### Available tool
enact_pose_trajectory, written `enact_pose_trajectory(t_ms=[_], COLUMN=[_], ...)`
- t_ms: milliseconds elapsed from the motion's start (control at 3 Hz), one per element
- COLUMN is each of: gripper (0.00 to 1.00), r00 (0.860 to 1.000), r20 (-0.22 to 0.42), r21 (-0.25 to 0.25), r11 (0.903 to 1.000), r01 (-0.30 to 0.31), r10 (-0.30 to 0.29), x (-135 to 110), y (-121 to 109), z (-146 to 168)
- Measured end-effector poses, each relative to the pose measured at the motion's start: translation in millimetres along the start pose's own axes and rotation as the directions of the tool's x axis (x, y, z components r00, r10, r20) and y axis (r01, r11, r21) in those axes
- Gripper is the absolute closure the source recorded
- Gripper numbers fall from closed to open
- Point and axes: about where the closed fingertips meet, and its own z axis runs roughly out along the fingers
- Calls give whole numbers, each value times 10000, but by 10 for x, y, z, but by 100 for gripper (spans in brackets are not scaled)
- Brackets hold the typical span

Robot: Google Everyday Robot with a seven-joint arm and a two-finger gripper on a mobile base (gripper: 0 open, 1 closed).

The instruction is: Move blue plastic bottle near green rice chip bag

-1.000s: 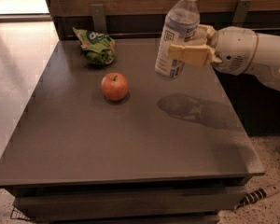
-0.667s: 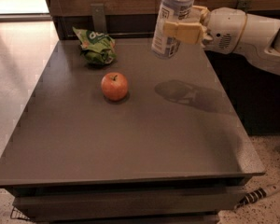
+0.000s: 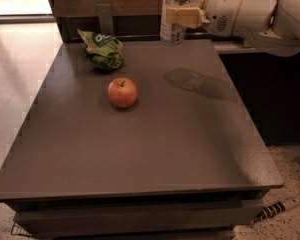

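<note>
Partly done. Holding the clear bluish plastic bottle with white-and-blue label (image 3: pixel 171 34) upright, clear of the dark grey bench (image 3: pixel 155 144), above its far edge; pinched at mid-height by the cream two-finger hand (image 3: pixel 176 16). Well apart from the wrinkly bright-green rice chip bag (image 3: pixel 105 51) at far left, round red-orange apple (image 3: pixel 122 92) in front of it. Judged outstanding: carrying leftward, setting down beside the bag, releasing. Bottle cap cut off at top of view

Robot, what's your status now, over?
Gripper shut on clear bluish plastic bottle, aloft above dark table. Wrinkly bright-green chip bag at back-left corner. Round red apple nearer, not between them.
</note>
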Motion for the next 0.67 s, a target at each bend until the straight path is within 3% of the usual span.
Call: enact_pose_trajectory(t_ms=[333,667], gripper=[100,100], r00=[10000,9984], r20=[-36,-443], r21=[0,99], r11=[10000,9993], r01=[-40,-361], r10=[40,365], x=[16,175], y=[-19,-213], z=[26,220])
